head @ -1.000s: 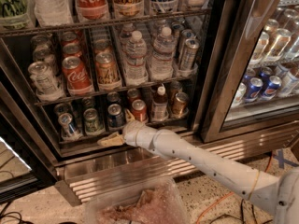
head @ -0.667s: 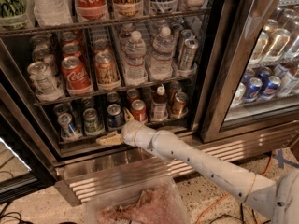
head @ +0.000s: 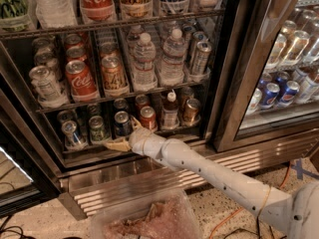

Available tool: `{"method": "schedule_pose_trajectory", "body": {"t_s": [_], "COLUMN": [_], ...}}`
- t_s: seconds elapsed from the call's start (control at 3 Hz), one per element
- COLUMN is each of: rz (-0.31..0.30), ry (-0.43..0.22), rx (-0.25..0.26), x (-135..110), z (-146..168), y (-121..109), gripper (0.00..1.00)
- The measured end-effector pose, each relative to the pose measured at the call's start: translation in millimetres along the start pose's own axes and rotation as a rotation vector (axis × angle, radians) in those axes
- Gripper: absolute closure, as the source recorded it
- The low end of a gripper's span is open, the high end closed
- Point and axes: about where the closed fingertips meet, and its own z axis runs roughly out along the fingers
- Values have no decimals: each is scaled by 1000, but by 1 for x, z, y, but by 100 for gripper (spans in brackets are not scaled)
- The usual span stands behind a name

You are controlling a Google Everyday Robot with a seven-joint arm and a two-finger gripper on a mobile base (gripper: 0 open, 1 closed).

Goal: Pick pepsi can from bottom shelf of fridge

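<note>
On the bottom shelf of the fridge, a green can is standing just left of the jaws. The gripper is hovering at the shelf's front lip with its jaws parted, one finger lying low and leftward, the other rising on the right. The pepsi can is standing upright just behind the jaws, long axis vertical, seemingly framed by the fingers but not yet clasped. A red can is crowding it just right of the jaws, leaving little side room, and the rack above is sitting close overhead.
</note>
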Motion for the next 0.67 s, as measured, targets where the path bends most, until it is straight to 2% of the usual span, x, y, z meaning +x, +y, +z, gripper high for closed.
{"method": "schedule_pose_trajectory", "body": {"t_s": [0.67], "rz": [-1], "ry": [-2], "rx": [1], "x": [0], "z": [1], "y": [0], "gripper": [65]}}
